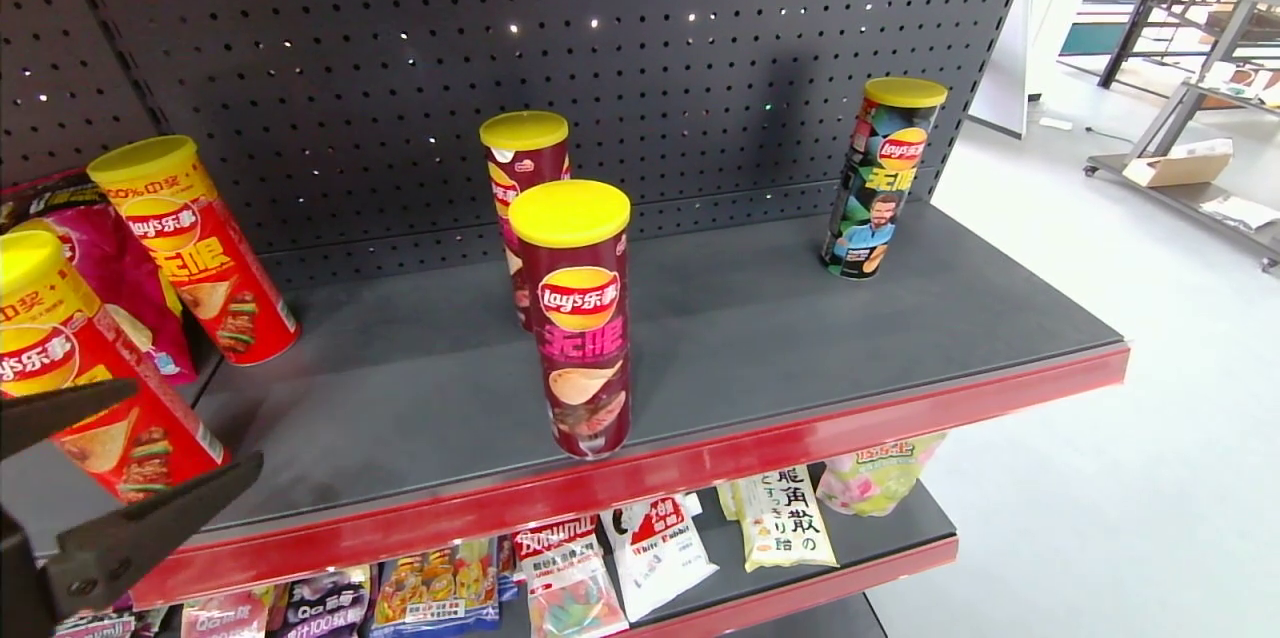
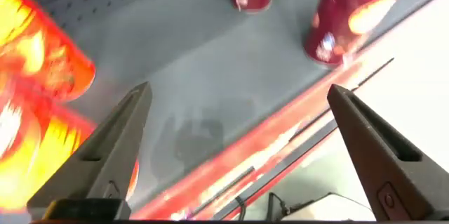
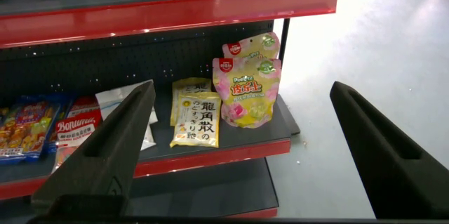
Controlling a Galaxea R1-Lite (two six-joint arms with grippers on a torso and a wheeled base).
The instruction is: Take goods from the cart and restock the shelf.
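The shelf (image 1: 760, 338) has a grey deck with a red front lip and a black pegboard (image 1: 600, 38) behind it. Five lidded cans stand upright on it. The front red can (image 1: 70, 368) is at the left end near the lip, and the rear red can (image 1: 195, 248) stands behind it, closer to the pegboard. The front maroon can (image 1: 580, 318) is mid-shelf, close to the lip. The rear maroon can (image 1: 525, 168) is just behind it, partly hidden. The dark can (image 1: 880, 178) stands alone toward the right end, near the pegboard, well apart from the others.

The left pincer (image 1: 198, 423) hangs at the shelf's front left, beside the front red can. Its fingers are spread wide and hold nothing; whether one brushes the can I cannot tell.

The right pincer (image 3: 242, 87) is also wide and holds nothing. It faces the lower shelf (image 3: 210, 157), where two pink bags (image 3: 247, 101) stand at the right end. A yellow bag (image 3: 200, 119) is beside them, and more snack packs (image 3: 42, 122) sit further left.
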